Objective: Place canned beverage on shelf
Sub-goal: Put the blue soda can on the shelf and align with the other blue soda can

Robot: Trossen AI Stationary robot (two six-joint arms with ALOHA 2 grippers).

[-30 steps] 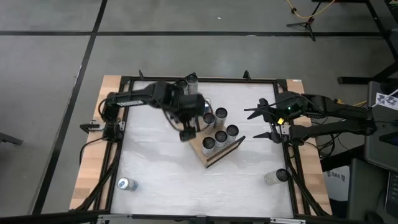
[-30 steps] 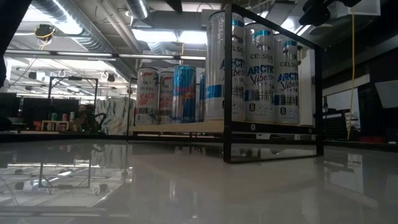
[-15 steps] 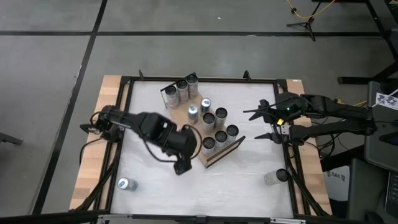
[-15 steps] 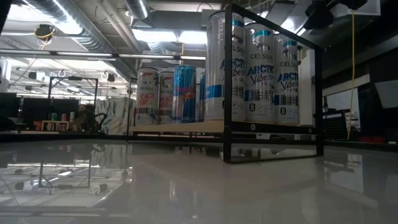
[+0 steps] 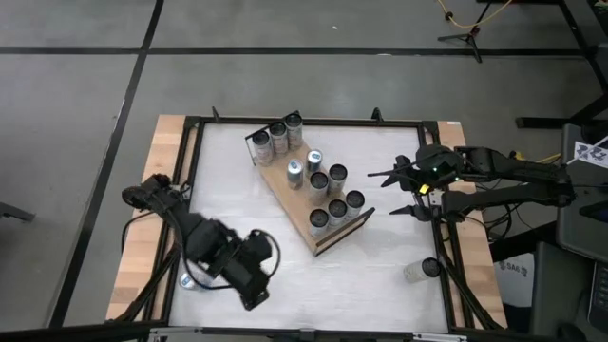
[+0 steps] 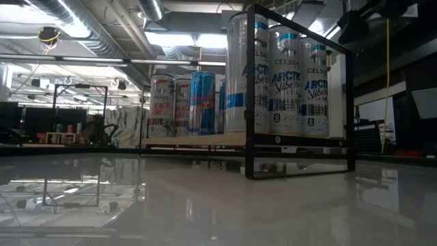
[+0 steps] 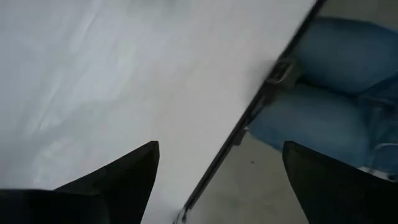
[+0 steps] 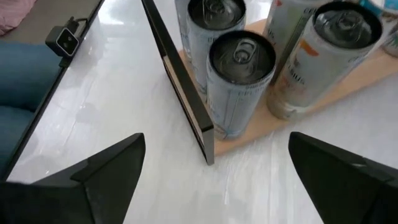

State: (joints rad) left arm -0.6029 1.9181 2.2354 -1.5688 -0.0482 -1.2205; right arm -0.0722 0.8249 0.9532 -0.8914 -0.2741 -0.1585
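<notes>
From above, my left gripper [image 5: 255, 293] hung open and empty at the table's [image 5: 380, 275] near-left corner. A loose can [image 5: 188, 281] stood upright just to its left, far nearer than my open right gripper [image 5: 397, 193]. The shelf [image 5: 285, 195] lay diagonally mid-table, carrying ten upright cans. Level view: the shelf's [image 6: 205, 140] cans stood in rows.

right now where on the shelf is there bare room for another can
The shelf has bare board along its left long edge, from below the three cans at the far end down toward the near corner. Its right side is crowded with cans up to the near rail.
</notes>
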